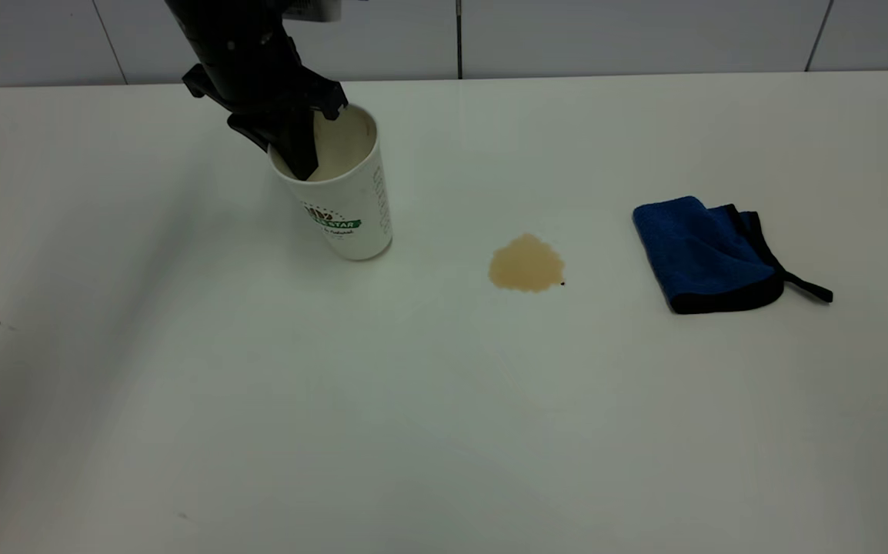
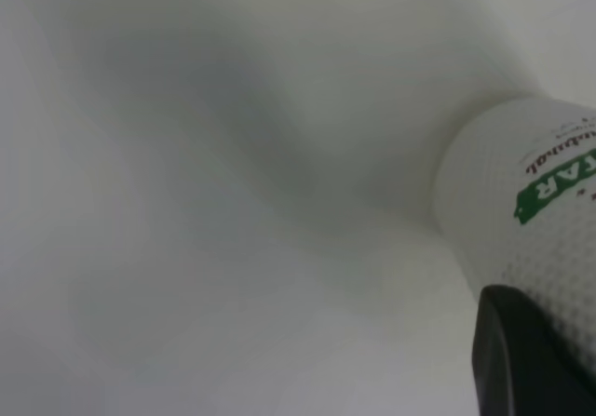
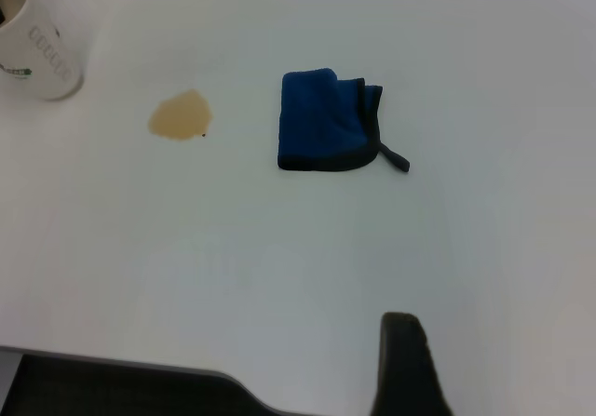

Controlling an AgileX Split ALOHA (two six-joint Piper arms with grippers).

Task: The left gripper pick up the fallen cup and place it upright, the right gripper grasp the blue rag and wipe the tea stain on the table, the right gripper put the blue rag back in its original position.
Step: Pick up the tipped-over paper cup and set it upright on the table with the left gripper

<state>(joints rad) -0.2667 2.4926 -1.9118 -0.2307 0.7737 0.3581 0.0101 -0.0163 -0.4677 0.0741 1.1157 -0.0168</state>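
Note:
The white paper cup (image 1: pixel 352 208) with the green logo stands almost upright on the table (image 1: pixel 413 423), leaning a little, its base on the surface. My left gripper (image 1: pixel 299 150) comes down from above and is shut on the cup's rim, one finger inside and one outside. In the left wrist view the cup's wall (image 2: pixel 521 183) is right against a black finger (image 2: pixel 521 360). The light-brown tea stain (image 1: pixel 526 263) lies right of the cup. The blue rag (image 1: pixel 702 250) lies folded further right. My right gripper (image 3: pixel 405 365) hangs high above the table's edge, away from the rag (image 3: pixel 321 118).
A tiny black speck (image 1: pixel 562 283) sits at the stain's right edge. The rag's black loop strap (image 1: pixel 809 288) trails to the right. A tiled wall (image 1: pixel 567 35) runs behind the table. The right wrist view also shows the stain (image 3: pixel 181 115) and the cup (image 3: pixel 42 58).

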